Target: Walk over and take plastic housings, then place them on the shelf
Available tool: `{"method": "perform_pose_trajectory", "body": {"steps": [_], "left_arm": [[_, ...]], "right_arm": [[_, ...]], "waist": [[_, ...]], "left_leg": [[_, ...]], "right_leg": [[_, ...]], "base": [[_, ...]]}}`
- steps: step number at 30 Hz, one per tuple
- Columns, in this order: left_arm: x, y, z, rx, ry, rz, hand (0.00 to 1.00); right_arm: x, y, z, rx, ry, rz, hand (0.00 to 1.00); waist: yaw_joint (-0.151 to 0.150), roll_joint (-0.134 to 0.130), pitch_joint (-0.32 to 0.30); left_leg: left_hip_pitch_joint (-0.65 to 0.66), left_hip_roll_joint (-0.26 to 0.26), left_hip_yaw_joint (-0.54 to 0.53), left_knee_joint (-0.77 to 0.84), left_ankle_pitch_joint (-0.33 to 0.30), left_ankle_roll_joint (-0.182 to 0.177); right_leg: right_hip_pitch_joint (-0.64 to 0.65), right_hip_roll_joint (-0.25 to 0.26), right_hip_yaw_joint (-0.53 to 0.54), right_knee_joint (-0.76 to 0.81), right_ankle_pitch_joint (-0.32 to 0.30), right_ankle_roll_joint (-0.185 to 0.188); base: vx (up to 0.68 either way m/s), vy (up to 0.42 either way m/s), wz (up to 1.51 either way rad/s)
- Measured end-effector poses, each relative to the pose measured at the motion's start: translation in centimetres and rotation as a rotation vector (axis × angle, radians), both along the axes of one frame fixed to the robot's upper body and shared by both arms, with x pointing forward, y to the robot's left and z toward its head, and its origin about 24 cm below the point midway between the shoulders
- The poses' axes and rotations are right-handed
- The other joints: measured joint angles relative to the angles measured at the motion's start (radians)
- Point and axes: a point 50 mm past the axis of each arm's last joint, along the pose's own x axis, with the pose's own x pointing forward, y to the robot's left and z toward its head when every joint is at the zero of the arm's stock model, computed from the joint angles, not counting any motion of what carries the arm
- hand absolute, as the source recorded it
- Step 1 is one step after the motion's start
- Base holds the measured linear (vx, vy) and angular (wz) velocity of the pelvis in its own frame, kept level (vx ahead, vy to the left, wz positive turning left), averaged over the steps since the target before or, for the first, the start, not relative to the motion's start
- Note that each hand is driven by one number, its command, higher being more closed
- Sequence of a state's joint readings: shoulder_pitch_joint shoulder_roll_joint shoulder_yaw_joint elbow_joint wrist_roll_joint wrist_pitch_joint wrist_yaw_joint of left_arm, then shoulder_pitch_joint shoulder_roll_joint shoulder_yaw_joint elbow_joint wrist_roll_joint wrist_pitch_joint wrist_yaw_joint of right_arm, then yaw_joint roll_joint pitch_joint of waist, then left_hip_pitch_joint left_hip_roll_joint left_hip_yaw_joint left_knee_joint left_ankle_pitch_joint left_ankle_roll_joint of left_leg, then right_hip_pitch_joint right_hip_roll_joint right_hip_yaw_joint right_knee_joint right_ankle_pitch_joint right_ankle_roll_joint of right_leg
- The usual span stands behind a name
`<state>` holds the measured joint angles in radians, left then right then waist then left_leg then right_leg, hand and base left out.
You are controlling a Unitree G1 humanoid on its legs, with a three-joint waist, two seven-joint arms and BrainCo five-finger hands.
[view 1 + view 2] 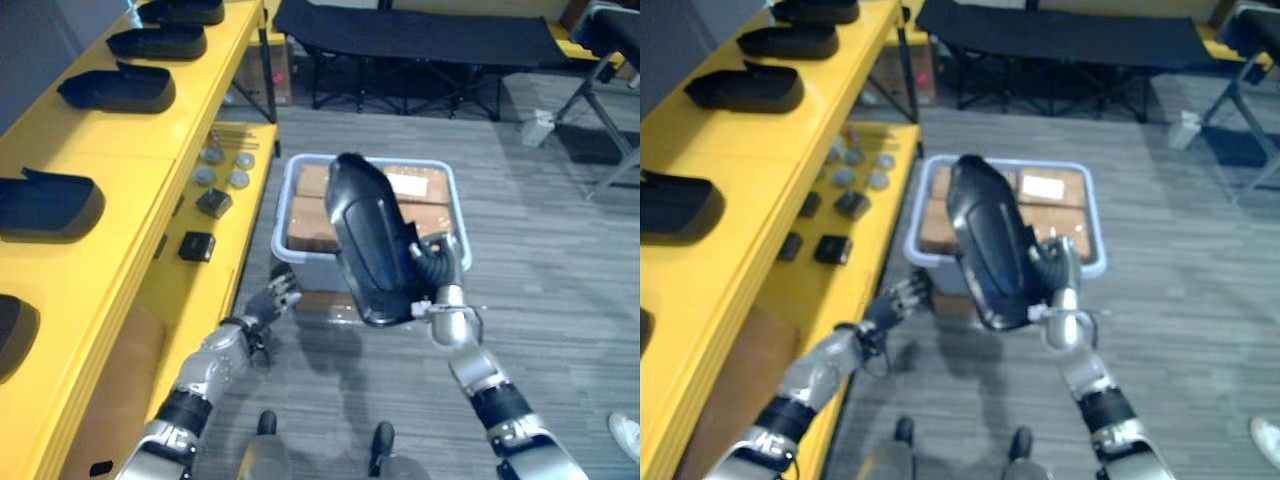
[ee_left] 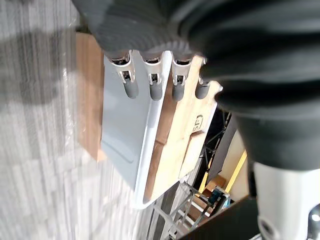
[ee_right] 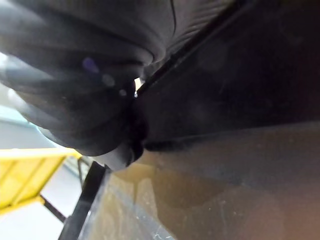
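1. The plastic housing (image 1: 370,240), closest to you, is off the floor and held up over the near half of the grey bin (image 1: 290,195). It touches nothing but the hand that carries it.
2. Your right hand (image 1: 437,262) is clenched on the housing's right edge, low down. Its wrist view shows the dark shell right against the hand cover.
3. The housing's long axis runs from the grasp up and away from you, with the far end tipped slightly to your left. Its broad dark face is turned towards you.
4. Your left hand (image 1: 272,300) hangs just off the bin's near-left corner. Its fingers (image 2: 152,87) are relaxed and hold nothing.
5. The move turns on one relation: the yellow shelf (image 1: 150,140) lies wholly to your left, across your body from the carrying hand. The left arm is the nearer one, but the load is in the right.
6. The shelved housings (image 1: 118,90) lie flat with their long axes across the shelf's run, roughly a quarter turn from how yours is held. You will likely need to swing left, lay the shell down and turn it to match.
7. A bare yellow stretch (image 1: 100,150) shows between two of the shelved housings and looks like a fair target.
8. Small parts (image 1: 213,203) sit on the lower level, so keep the shell above them.
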<state>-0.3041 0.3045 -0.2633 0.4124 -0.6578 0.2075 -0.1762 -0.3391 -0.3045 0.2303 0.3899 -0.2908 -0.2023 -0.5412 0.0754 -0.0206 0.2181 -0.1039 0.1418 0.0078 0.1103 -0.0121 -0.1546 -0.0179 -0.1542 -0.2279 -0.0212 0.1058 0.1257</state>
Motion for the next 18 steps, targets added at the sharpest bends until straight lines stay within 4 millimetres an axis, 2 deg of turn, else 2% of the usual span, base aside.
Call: {"method": "perform_pose_trajectory", "body": {"steps": [9, 18], "left_arm": [[-0.2, -1.9, -0.4, 0.064, 0.001, -0.074, 0.0], [-0.1, -4.0, -0.6, 0.116, 0.003, -0.105, 0.0]], "right_arm": [[0.8, 2.5, 0.4, -0.052, 0.008, 0.112, 1.0], [0.7, 5.0, -1.1, -0.073, 0.07, 0.188, 1.0]], "waist": [[-0.001, -0.001, 0.0], [-0.002, -0.016, -0.01]], "left_leg": [[0.001, -0.001, -0.001, 0.001, 0.001, 0.001], [0.01, -0.002, -0.005, -0.02, 0.017, 0.0]], "right_leg": [[0.002, 0.0, 0.0, 0.001, 0.0, 0.0], [0.003, -0.001, -0.005, 0.006, 0.0, 0.0]], "base": [[0.0, 0.0, 0.0], [0.0, 0.0, 0.0]]}}
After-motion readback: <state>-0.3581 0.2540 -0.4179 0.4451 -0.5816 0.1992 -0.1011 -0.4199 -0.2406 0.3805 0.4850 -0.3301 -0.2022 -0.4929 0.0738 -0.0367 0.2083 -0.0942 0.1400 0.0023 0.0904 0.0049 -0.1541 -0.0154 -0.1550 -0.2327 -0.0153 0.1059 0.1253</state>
